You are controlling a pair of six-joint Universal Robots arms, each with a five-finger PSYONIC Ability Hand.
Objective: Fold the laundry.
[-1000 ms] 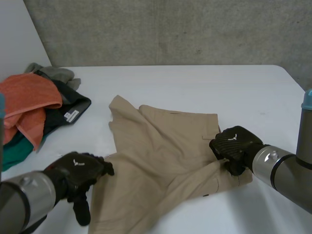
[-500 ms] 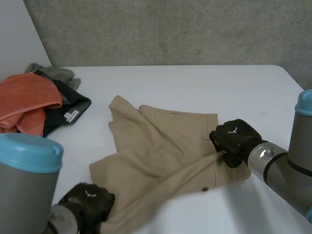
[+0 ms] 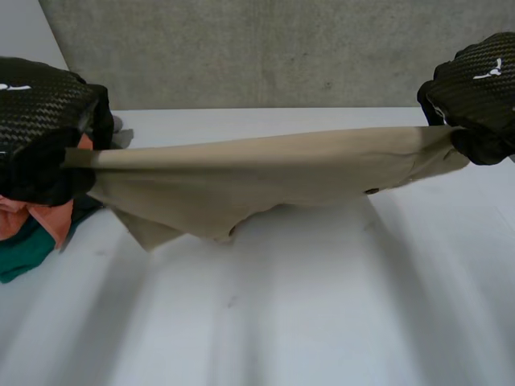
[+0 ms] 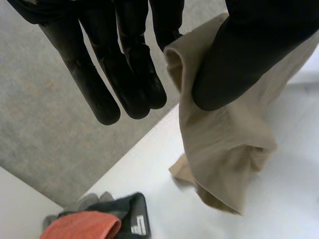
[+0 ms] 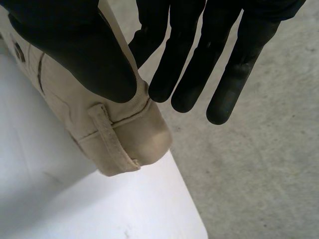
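Observation:
A pair of tan shorts (image 3: 265,173) hangs stretched in the air above the white table (image 3: 322,305), its lower part drooping toward the tabletop. My left hand (image 3: 40,129) pinches one end of the tan shorts (image 4: 219,144) between thumb and straight fingers (image 4: 129,74). My right hand (image 3: 479,92) pinches the other end, at the waistband with a belt loop (image 5: 112,144), thumb pressed against the fingers (image 5: 179,59). Both hands are raised close to the head camera.
A pile of other laundry lies at the table's left: an orange towel (image 3: 44,217), a teal cloth (image 3: 24,257), and a dark garment with a white label (image 4: 132,219). A grey concrete wall (image 3: 265,48) stands behind the table.
My left hand closed on the shorts' near-left edge. Both hands then lifted the shorts off the table and pulled them taut between them.

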